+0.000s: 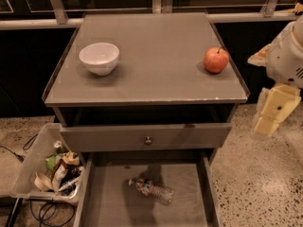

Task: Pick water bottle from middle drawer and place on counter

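The water bottle [152, 189], clear with a white cap and a coloured label, lies on its side on the floor of the open middle drawer [106, 200], near its centre. The counter [156, 51] is the flat grey-brown top above it. My gripper [266, 126] hangs on the cream and white arm at the right, beside the cabinet's right edge. It is level with the shut upper drawer, well above and to the right of the bottle, and holds nothing that I can see.
A white bowl [99, 57] stands on the counter's left and a red apple [216, 60] on its right. A shut drawer front with a round knob [148, 139] sits above the open drawer. A bin of rubbish [47, 167] and cables lie on the floor at the left.
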`<state>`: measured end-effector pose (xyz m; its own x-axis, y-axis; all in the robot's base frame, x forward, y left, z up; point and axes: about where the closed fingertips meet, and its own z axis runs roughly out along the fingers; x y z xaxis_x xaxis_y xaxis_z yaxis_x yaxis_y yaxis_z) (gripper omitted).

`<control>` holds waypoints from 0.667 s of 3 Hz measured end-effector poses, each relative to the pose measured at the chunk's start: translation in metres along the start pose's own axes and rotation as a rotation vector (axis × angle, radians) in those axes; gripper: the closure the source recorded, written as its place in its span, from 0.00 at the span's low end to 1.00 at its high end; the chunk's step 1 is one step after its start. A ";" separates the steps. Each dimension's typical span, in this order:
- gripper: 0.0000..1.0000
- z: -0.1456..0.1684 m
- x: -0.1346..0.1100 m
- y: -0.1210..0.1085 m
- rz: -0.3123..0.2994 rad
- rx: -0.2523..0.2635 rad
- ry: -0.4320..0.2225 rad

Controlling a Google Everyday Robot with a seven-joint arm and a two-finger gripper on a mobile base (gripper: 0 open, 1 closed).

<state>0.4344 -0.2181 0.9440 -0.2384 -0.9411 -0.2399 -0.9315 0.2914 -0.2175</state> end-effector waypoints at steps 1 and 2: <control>0.00 0.038 -0.004 0.010 -0.008 -0.048 -0.074; 0.00 0.075 -0.012 0.021 -0.026 -0.086 -0.129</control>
<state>0.4387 -0.1875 0.8715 -0.1814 -0.9169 -0.3555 -0.9583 0.2459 -0.1452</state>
